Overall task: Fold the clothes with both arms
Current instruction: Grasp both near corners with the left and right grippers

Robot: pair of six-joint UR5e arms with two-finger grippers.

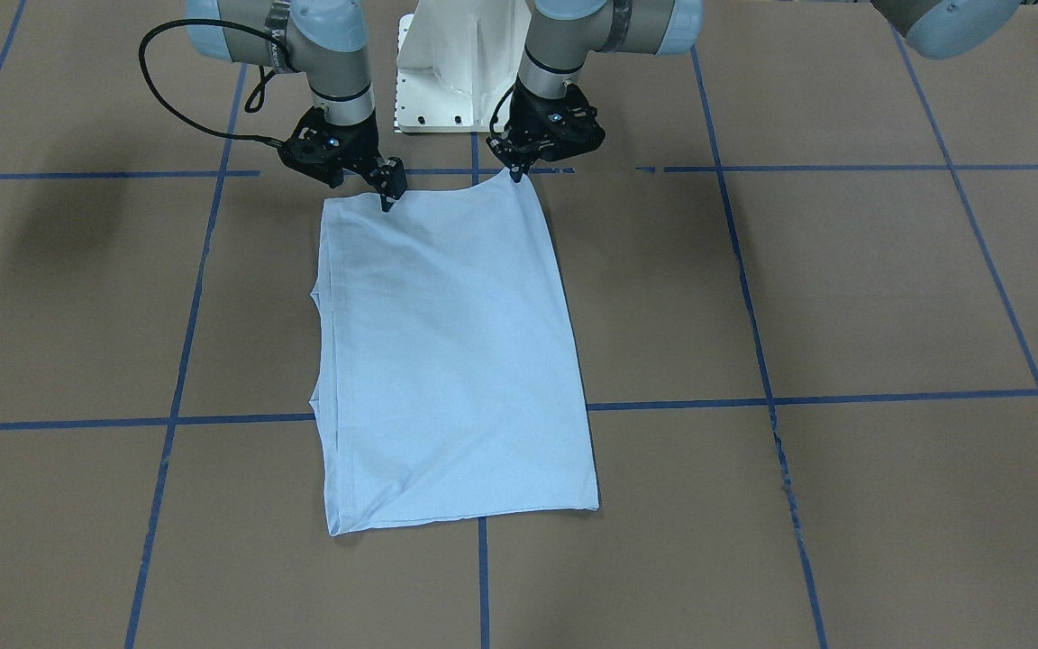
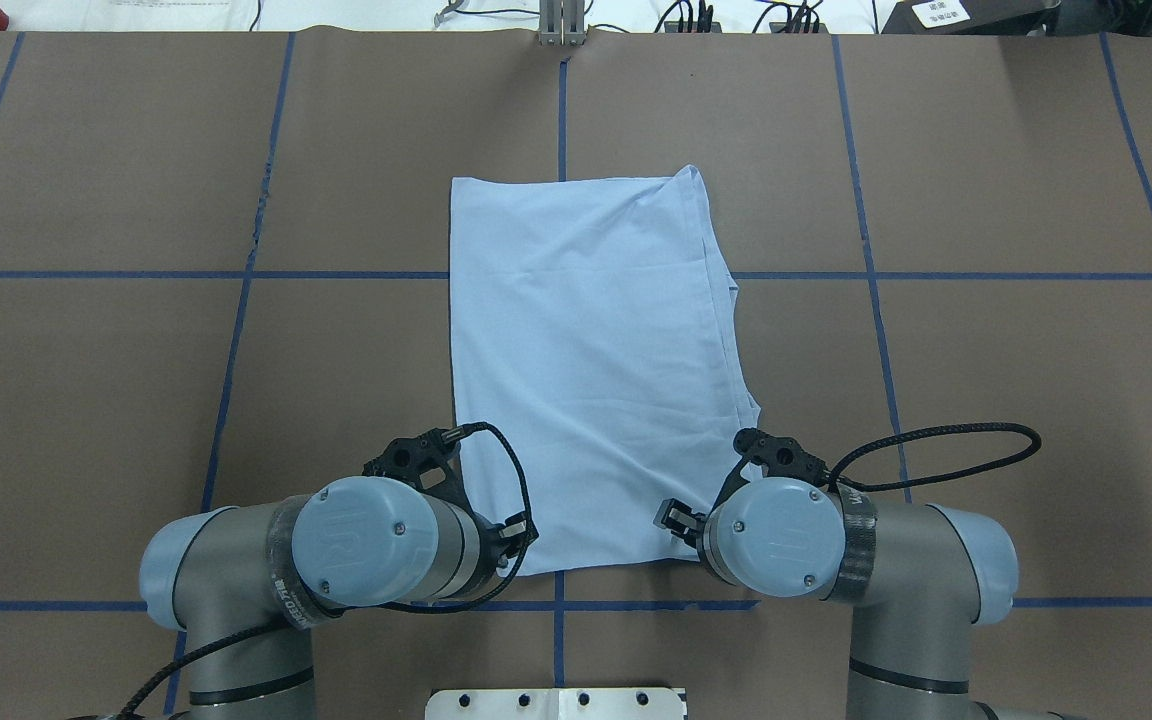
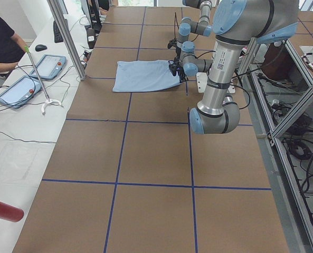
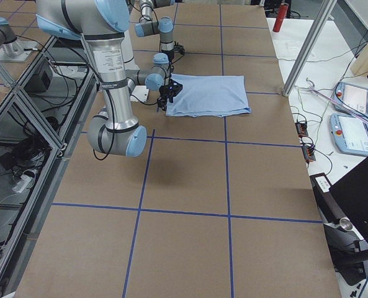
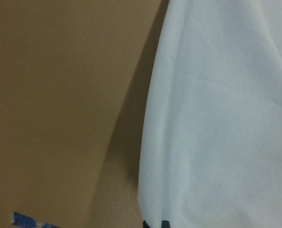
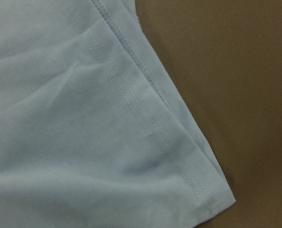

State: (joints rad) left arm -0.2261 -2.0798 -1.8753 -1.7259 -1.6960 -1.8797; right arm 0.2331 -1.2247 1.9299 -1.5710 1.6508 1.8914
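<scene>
Grab underway — left pincer point(image 1: 516, 173) clenched on a T-shirt point(image 1: 447, 361) corner, the cloth lying flat beyond both tips; right pincer point(image 1: 388, 196) at the hem, wide open. Next fold likely needs both lifting together, evenly.

Silver-grey left arm point(image 2: 236, 570) and right arm point(image 2: 906, 560) bear light-blue caps point(image 2: 366, 545), black cables point(image 2: 956, 429), seemingly lettering.

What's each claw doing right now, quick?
Left claw: closed, pinching a corner of the shirt, which peaks up to it.
Right claw: tips at the shirt's edge; wide open, not holding it.
</scene>
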